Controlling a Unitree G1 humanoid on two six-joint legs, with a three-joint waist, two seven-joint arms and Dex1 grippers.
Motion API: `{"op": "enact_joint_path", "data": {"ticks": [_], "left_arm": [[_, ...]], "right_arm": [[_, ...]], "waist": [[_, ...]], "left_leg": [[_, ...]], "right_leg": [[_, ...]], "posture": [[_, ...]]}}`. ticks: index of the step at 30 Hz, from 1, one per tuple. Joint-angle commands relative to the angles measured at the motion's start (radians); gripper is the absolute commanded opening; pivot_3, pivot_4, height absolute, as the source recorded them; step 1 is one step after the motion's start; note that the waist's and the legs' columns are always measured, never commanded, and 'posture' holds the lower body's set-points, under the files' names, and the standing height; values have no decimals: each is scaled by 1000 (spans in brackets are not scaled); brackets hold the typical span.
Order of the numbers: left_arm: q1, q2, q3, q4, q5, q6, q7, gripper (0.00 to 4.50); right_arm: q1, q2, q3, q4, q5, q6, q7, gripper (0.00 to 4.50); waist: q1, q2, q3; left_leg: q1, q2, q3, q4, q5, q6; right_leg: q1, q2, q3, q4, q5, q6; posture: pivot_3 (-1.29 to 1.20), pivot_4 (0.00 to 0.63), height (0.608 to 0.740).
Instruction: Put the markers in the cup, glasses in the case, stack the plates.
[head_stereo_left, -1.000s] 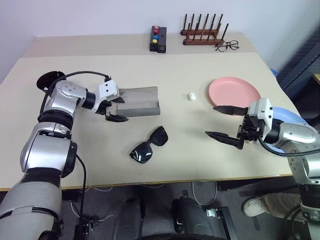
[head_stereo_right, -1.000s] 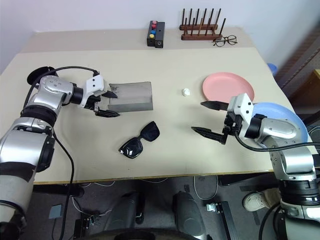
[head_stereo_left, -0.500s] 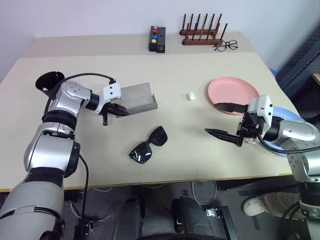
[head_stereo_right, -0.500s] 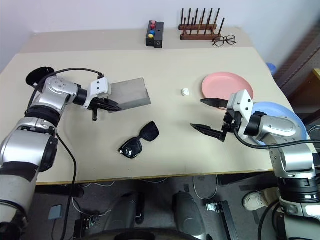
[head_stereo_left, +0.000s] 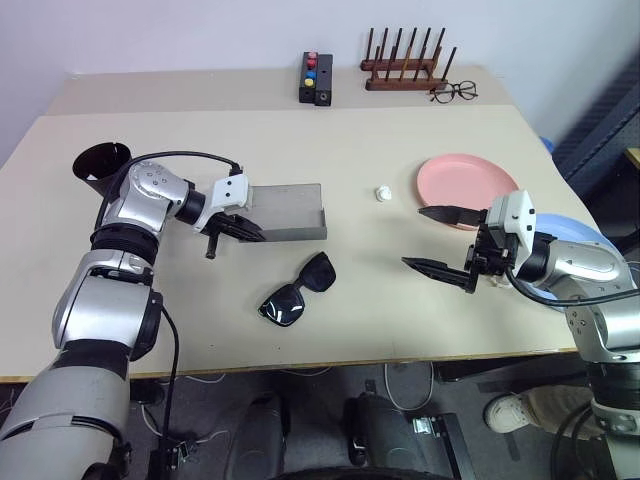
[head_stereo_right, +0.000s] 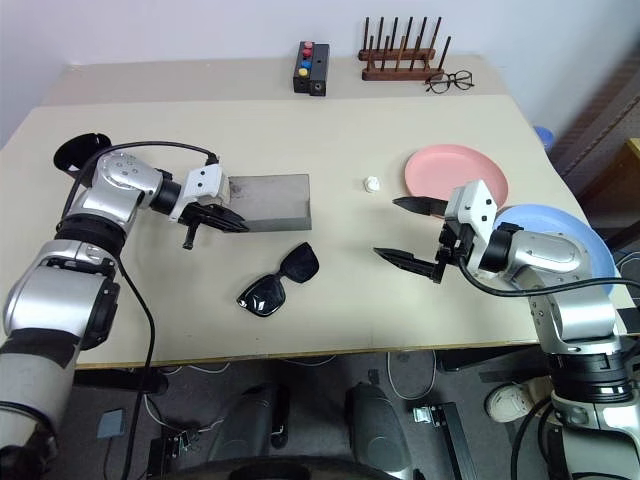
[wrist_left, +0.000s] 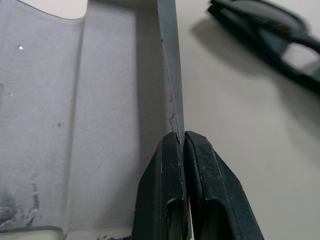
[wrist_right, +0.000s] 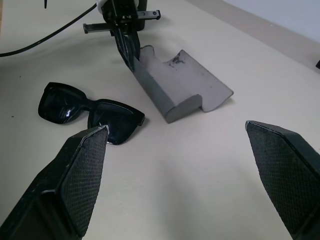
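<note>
Pinching the case (wrist_left: 75, 115) wall, left hand (wrist_left: 182, 145) is clamped, clearest from its wrist. Case open, empty, mid-tabletop; sunglasses (head_stereo_left: 298, 290) toward front edge. Right hand (wrist_right: 185, 175) spread wide, holding nothing.

A beige table (head_stereo_left: 400, 150) spans most of the frame, its far edge against a plain pale wall (head_stereo_left: 200, 30) along the top. Below the near edge, a dark grey floor (head_stereo_left: 320, 400) carries loose white cables (head_stereo_left: 405, 385). Lighting is even.
</note>
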Motion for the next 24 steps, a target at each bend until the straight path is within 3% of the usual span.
{"op": "enact_joint_path", "data": {"ticks": [1,13,16,22,24], "left_arm": [[12,14,17,-65,-33,14,-34,155],[60,20,16,-132,-40,43,-33,155],[61,22,16,-129,-39,56,-24,1029],[69,35,29,-146,-48,52,4,3933],[69,52,43,-169,-73,62,-17,3933]], "right_arm": [[-16,5,-11,-7,4,-22,0,4500],[-24,12,-1,27,-8,-52,13,4500],[-25,15,1,32,-12,-58,15,4500],[-24,19,2,42,-18,-70,20,4500],[-24,20,3,43,-19,-71,22,4500]], "waist": [[0,0,0],[1,0,0],[0,0,0],[0,0,0],[0,0,0]], "left_leg": [[0,0,0,0,0,0],[0,0,0,1,0,0],[0,0,0,0,0,0],[0,0,0,0,0,0],[0,0,0,0,0,0]], "right_leg": [[0,0,0,0,0,0],[0,0,0,0,0,0],[0,0,0,0,0,0],[0,0,0,1,0,0],[0,0,0,1,0,0]], "posture": [[0,150,740],[0,150,740],[0,150,740],[0,150,740],[0,150,740]]}}
